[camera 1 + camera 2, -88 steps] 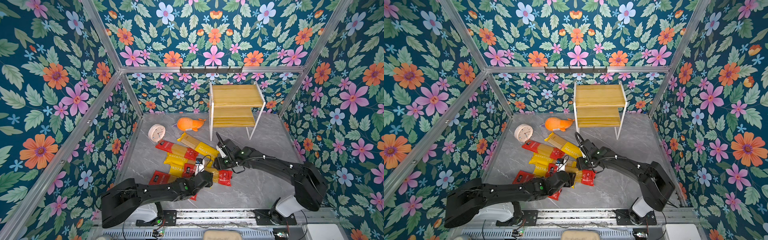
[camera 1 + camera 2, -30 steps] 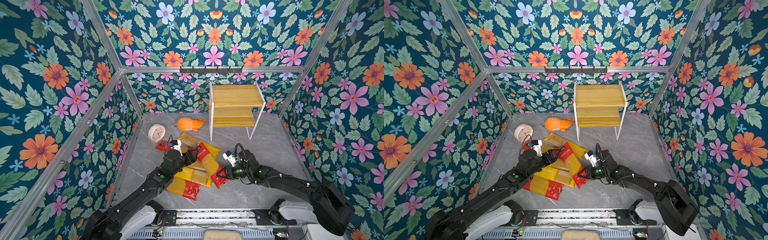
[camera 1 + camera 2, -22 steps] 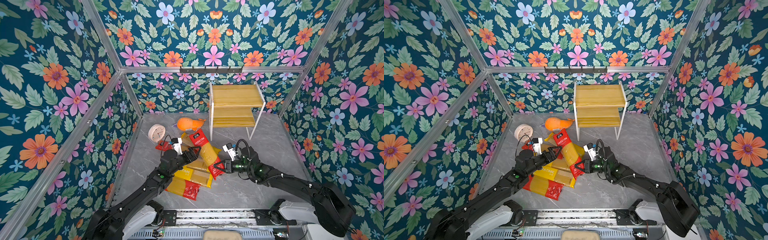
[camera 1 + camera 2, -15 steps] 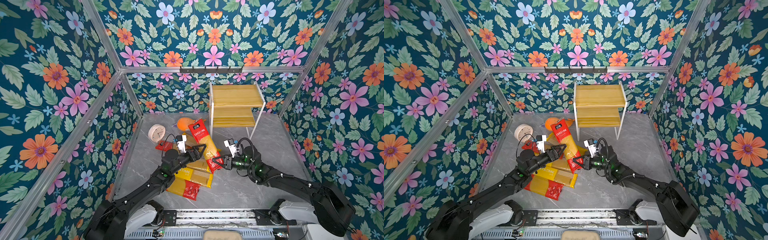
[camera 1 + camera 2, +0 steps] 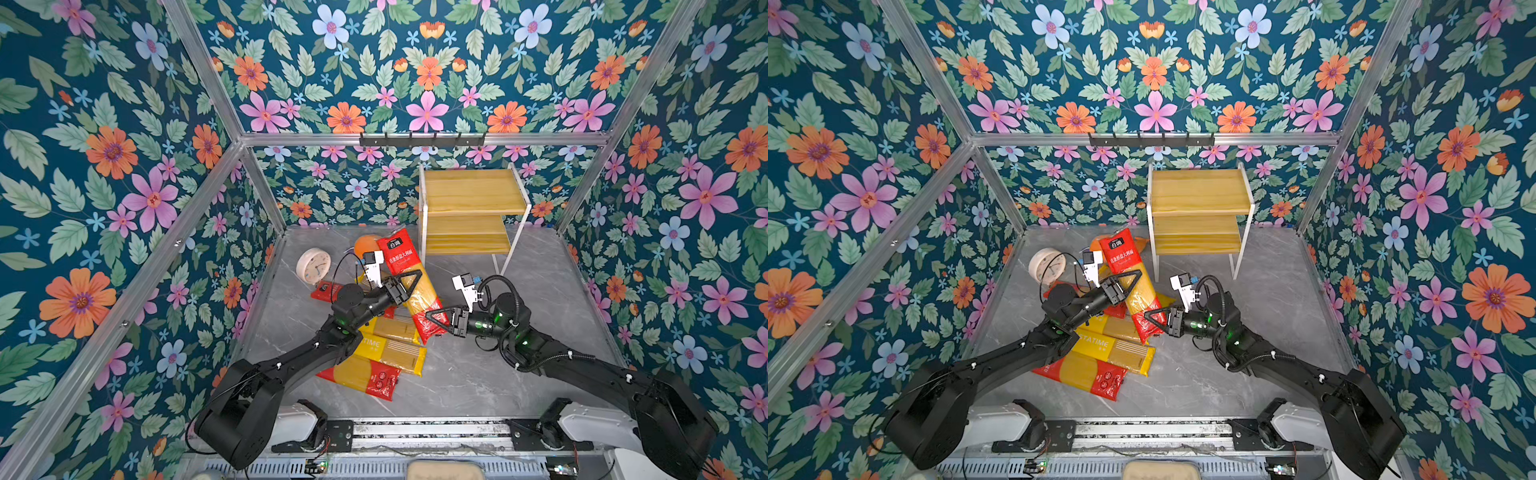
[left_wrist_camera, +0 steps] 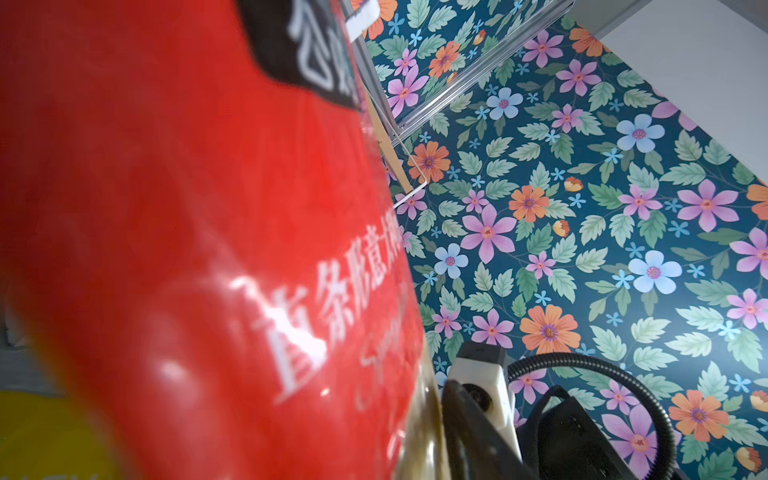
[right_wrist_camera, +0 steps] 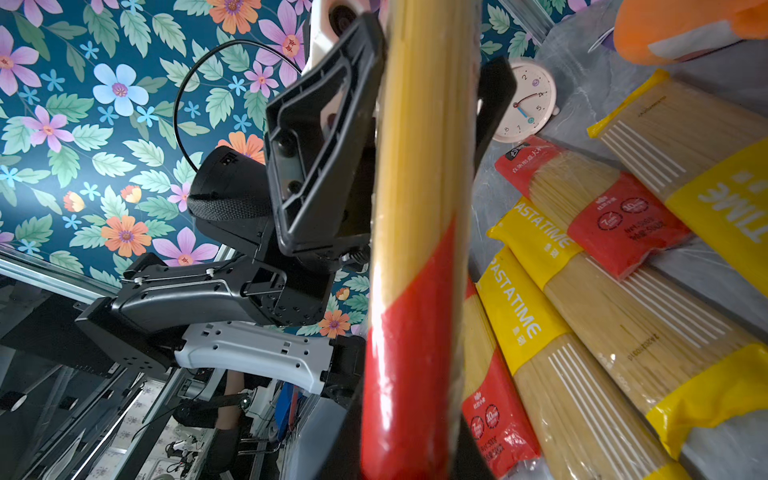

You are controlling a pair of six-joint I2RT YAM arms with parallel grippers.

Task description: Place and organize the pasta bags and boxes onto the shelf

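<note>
While the left gripper (image 5: 409, 284) straddles the raised pack (image 5: 420, 300) near its middle, jaws still open, closing toward its two long edges (plainest in the right wrist view), the right gripper (image 5: 433, 319) pinches the pack's lower red end, jaws narrow. Pack hangs clear of the table (image 5: 540, 291), steeply tilted: lower end toward the right arm, upper red end with white print up and back, near the left front leg of the shelf (image 5: 473, 191) but on neither board. Shelf stands against the back wall, right of centre. Below and left of the held one, the remaining packs (image 5: 392, 353) lie overlapping in a loose heap on the table, partly under the left arm, yellow and red-ended mixed. Left of the heap's far end, a clock (image 5: 313, 265). Just behind the raised pack's upper end, an orange plush (image 5: 365, 243), mostly hidden. Left wrist view: mostly that red end, blurred.
</note>
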